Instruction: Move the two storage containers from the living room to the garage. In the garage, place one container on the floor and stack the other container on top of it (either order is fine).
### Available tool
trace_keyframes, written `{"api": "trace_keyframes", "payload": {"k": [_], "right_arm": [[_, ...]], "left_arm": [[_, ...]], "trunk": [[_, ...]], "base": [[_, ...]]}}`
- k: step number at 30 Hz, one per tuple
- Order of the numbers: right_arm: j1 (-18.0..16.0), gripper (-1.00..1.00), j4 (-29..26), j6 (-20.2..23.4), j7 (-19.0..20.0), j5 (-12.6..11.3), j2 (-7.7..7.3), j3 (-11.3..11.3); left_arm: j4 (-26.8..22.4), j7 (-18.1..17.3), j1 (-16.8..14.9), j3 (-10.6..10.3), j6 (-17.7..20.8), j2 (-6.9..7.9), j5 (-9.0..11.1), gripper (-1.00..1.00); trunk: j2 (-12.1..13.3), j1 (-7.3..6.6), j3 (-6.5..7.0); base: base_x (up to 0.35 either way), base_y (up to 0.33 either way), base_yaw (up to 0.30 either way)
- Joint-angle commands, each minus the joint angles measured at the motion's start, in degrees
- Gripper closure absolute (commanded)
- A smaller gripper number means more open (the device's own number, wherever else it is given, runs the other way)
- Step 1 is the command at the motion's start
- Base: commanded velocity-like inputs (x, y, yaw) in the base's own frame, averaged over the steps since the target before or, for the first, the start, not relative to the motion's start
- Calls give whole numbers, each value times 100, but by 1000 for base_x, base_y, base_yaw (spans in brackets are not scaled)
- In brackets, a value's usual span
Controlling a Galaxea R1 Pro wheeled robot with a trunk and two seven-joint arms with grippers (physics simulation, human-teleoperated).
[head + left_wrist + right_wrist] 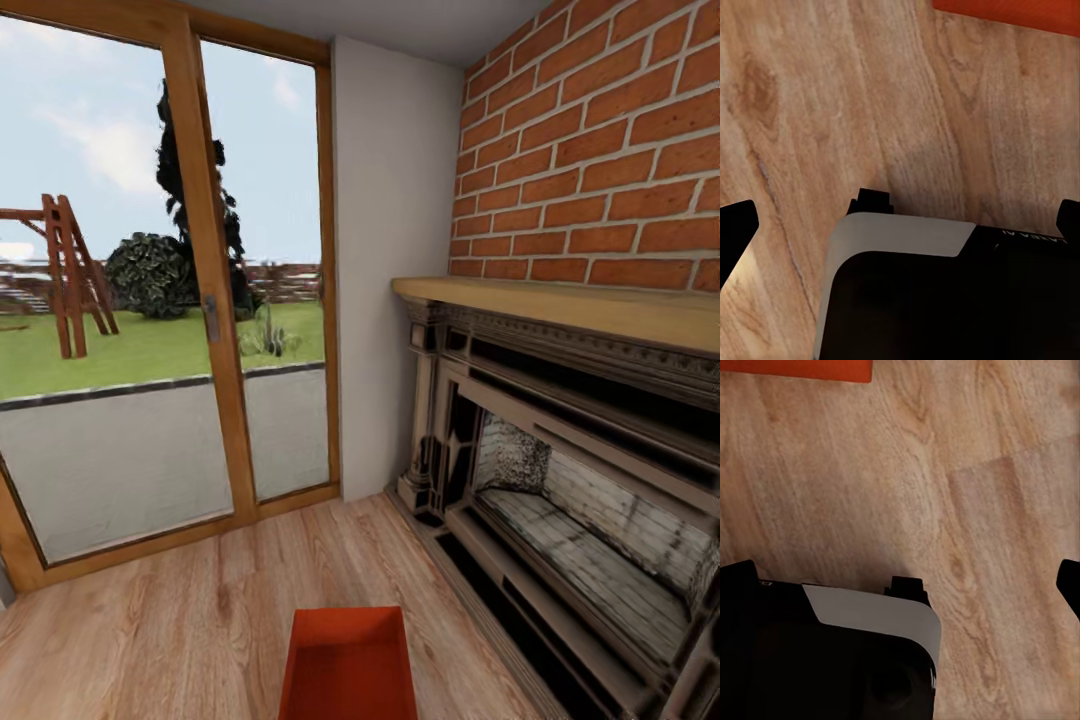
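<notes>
Writing: in the left wrist view, faint pale lettering sits on the dark robot body (945, 300) near its upper edge; it is too small and blurred to read. You will find no other legible marks or labels.

Task item: one storage container (348, 665) rests on the light wood-plank floor (180, 630) at the lower middle of the head view. It is orange-red, rectangular, lidless and thin-walled. You look into its open top; the interior is the same colour as the walls. Its near end is cut off by the frame edge. It lies well apart from the glass doors (150, 300) and near the base of the fireplace (560, 480), which stands to its right.

In the left wrist view, an orange-red edge of the container (1009, 13) shows on the planks. The right wrist view shows a similar orange-red strip (795, 369); you cannot tell whether it is the same box.

Left gripper (900, 229): dark fingertips appear at opposite edges of its wrist view, set wide apart, with nothing between them but floor.

Right gripper (907, 585): same condition, fingertips spread wide over bare planks, holding nothing.

Surroundings: red brick wall (600, 150) above a wooden mantel (570, 305).
</notes>
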Motion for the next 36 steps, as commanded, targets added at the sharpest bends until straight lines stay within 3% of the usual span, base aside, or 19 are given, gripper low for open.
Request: {"api": "trace_keyframes", "payload": {"k": [1, 21, 36], "right_arm": [[-8, -100, 16, -29, 15, -56, -4, 47], [-9, -100, 16, -30, 15, -56, -3, 49], [-8, -100, 16, -29, 15, -56, -3, 48]], "left_arm": [[2, -23, -2, -12, 0, 2, 51, -100], [2, -23, -3, -12, 0, 10, 51, -100], [2, -23, -3, -6, 0, 21, 58, -100]], "trunk": [[-4, 0, -7], [-4, 0, -7], [-4, 0, -7]], "base": [[0, 0, -6], [0, 0, -17], [150, 0, 0]]}}
